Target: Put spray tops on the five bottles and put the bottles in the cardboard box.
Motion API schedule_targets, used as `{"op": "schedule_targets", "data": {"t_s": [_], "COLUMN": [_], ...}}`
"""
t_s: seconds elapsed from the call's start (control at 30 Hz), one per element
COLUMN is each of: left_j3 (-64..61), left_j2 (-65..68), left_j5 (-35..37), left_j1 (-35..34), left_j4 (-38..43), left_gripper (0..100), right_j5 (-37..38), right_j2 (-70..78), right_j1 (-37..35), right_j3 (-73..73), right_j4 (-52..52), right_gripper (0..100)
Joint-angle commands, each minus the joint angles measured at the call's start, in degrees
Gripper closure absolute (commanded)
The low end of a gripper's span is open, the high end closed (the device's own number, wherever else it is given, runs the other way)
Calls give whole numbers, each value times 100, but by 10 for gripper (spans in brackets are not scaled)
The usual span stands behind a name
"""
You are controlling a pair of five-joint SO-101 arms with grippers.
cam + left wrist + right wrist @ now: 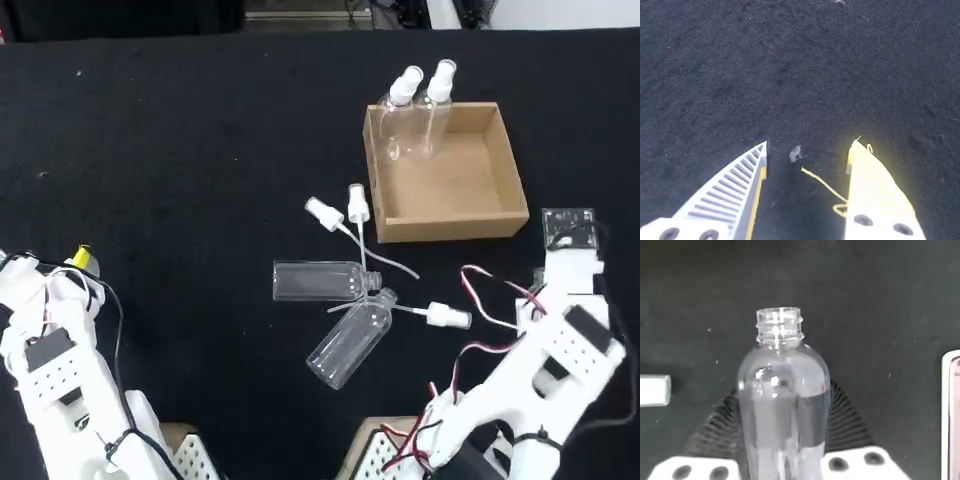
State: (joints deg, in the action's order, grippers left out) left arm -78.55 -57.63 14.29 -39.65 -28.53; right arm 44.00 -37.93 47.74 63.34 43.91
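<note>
Clear bottle (pixel 782 405) tight between right jaws

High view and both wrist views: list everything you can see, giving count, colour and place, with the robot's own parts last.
cardboard box: one, brown, on the table
capped bottles: two, clear with white tops, in the box, against its far wall
lying bottles: two, clear, topless, on the table near the box
held bottle: one, clear, topless, in the right gripper
spray tops: three, white, loose around the lying bottles
table: one, black
left gripper: white and yellow, open over bare table
right gripper: dark fingers, shut on the held bottle
</note>
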Motion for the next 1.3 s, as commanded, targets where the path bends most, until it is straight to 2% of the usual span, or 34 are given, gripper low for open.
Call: {"op": "schedule_targets", "data": {"t_s": [0.0,0.17,0.4,0.5,0.67,0.77,0.93,1.07,1.27], "left_j3": [66,66,75,75,75,75,75,92,101], "left_j2": [-132,-132,-132,-132,-132,-132,-132,-132,-132], "left_j5": [18,18,18,18,18,9,9,18,18], "left_j1": [-4,-4,-4,-4,-4,-4,-4,-4,-4], "left_j4": [79,79,79,79,97,97,105,105,105], "left_gripper": [751,751,751,751,751,751,751,751,751], "right_j5": [26,26,18,26,35,26,62,299,651], "right_j2": [-57,857,2782,3415,4189,4488,4848,4945,4620], "right_j1": [79,79,114,132,79,79,123,132,475], "right_j3": [57,-154,-1367,-1947,-3037,-3793,-4848,-5130,-5103], "right_j4": [-554,-835,-738,-246,1064,1776,2743,3262,3411], "right_gripper": [986,986,986,969,808,756,752,750,750]}}
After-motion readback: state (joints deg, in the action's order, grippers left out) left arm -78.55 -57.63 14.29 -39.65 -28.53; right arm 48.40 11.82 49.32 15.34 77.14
